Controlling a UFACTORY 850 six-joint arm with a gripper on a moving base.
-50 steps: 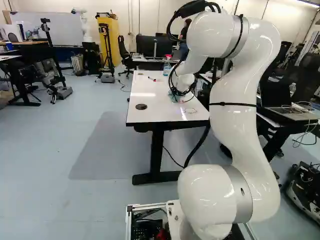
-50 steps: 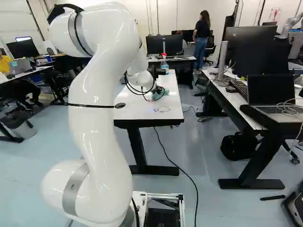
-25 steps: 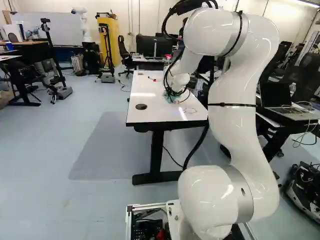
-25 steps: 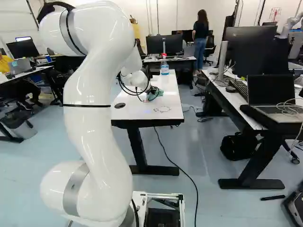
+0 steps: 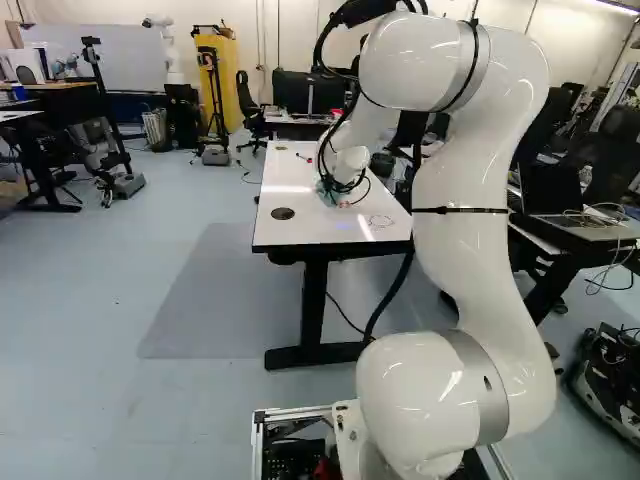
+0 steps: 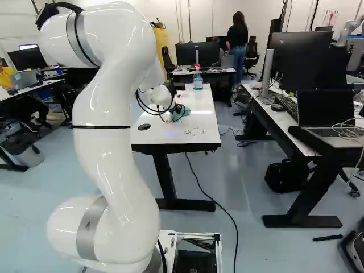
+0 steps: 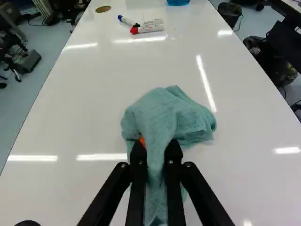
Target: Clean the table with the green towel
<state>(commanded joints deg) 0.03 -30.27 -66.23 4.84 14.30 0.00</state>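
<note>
Soft teal-green cloth towel [image 7: 164,110] on the long glossy white rectangular counter [image 7: 84,127], pinched from both sides by the black two-fingered end effector with orange pads [image 7: 155,146]. Grip looks firm from where I stand. Only one arm on the job, the white, thick-jointed one [image 6: 114,148].

Noted: most of the towel bunches just ahead of the fingertips, toward the counter's far end; a narrow tail runs back between the fingers. Long axis roughly follows the counter's length. White markers with red and blue caps [image 7: 148,29] lie close together, farther along.

My guess: wiping in hand; a sideways stroke should keep the bunch low and pressed, lest it fold under.
</note>
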